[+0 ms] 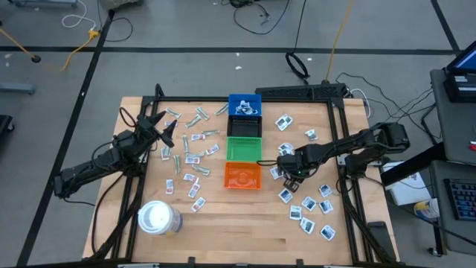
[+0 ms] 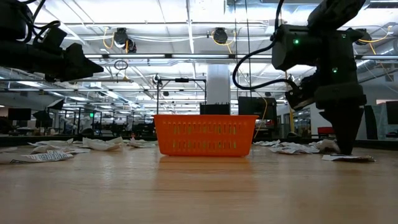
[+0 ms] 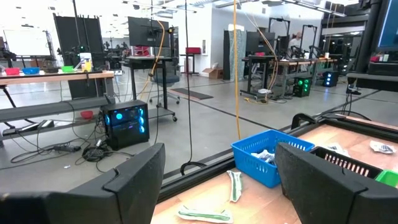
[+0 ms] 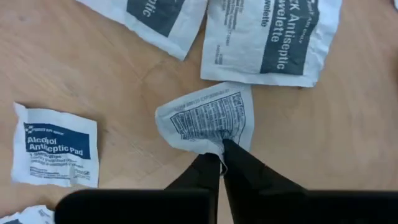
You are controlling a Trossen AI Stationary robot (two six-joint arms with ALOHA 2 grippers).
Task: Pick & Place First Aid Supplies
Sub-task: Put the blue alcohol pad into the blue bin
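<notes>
White square packets with dark-blue print lie scattered to the right of the bins (image 1: 306, 208). Small strips and pale green-grey wrappers lie to the left (image 1: 192, 149). My right gripper (image 1: 291, 173) stands just right of the orange bin (image 1: 242, 176), pointing down and shut on one white packet (image 4: 205, 118) with fine print. An alcohol pad (image 4: 56, 152) and a larger antiseptic packet (image 4: 273, 37) lie flat close by. My left gripper (image 1: 160, 126) hovers open above the left scatter, touching nothing. Its wrist view shows two wrappers (image 3: 235, 185) and the blue bin (image 3: 267, 155) ahead. My right gripper pinches the white packet's edge (image 4: 214, 142) between its two fingertips (image 4: 239, 158). It comes from above, pointing down, with the tips at table level (image 2: 343, 149). The packet puckers at the pinch, and the rest of it lies on the wood.
Blue (image 1: 245, 105), green (image 1: 243, 148) and orange bins stand in a column at the table's middle. A large white tub (image 1: 158, 218) sits near the near-left corner. A black frame rail (image 1: 338, 134) runs along the table's sides. Bare wood lies along the near edge (image 1: 245, 231).
</notes>
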